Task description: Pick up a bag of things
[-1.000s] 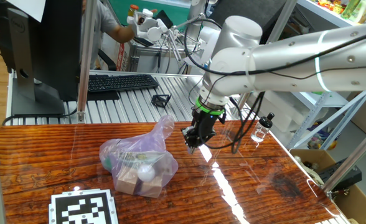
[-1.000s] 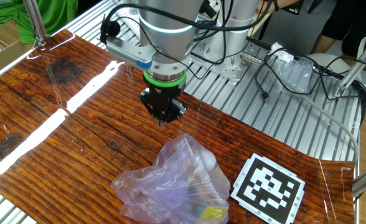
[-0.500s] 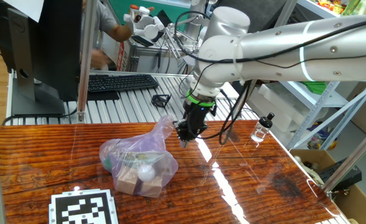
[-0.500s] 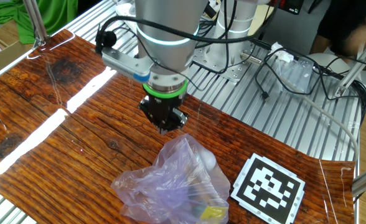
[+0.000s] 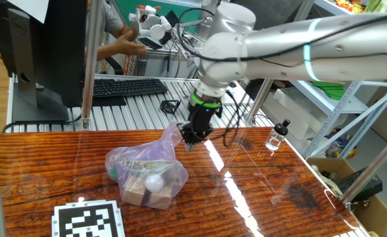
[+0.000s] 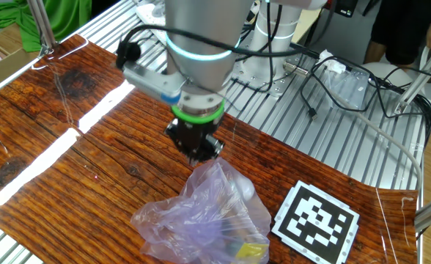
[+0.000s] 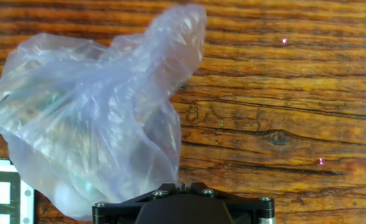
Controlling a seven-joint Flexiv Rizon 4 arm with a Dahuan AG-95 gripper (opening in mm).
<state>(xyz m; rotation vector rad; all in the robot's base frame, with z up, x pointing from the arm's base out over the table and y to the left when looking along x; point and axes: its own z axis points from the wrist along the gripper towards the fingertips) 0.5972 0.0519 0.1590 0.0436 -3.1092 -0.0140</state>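
The bag [image 5: 147, 168] is a crinkly pale-lilac plastic bag lying on the wooden table, with its twisted top sticking up toward the right. Through the plastic I see tan wooden blocks [image 5: 135, 187], a white ball [image 5: 154, 183] and a green piece [image 5: 114, 172]. The bag also shows in the other fixed view [image 6: 208, 213] and fills the left of the hand view [image 7: 89, 106]. My gripper [image 5: 189, 139] hangs point-down right beside the bag's top, just above it in the other fixed view [image 6: 196, 156]. Its jaws look shut with nothing between them [image 7: 178, 185].
A black-and-white marker board [image 5: 88, 220] lies at the table's front by the bag. A small clear bottle with a black cap [image 5: 277, 136] stands at the right. A keyboard [image 5: 128, 87] and a black clip [image 5: 170, 105] lie on the metal rollers behind.
My gripper has moved left across the table, from clear of the bag to right beside its raised top. The bag has not moved.
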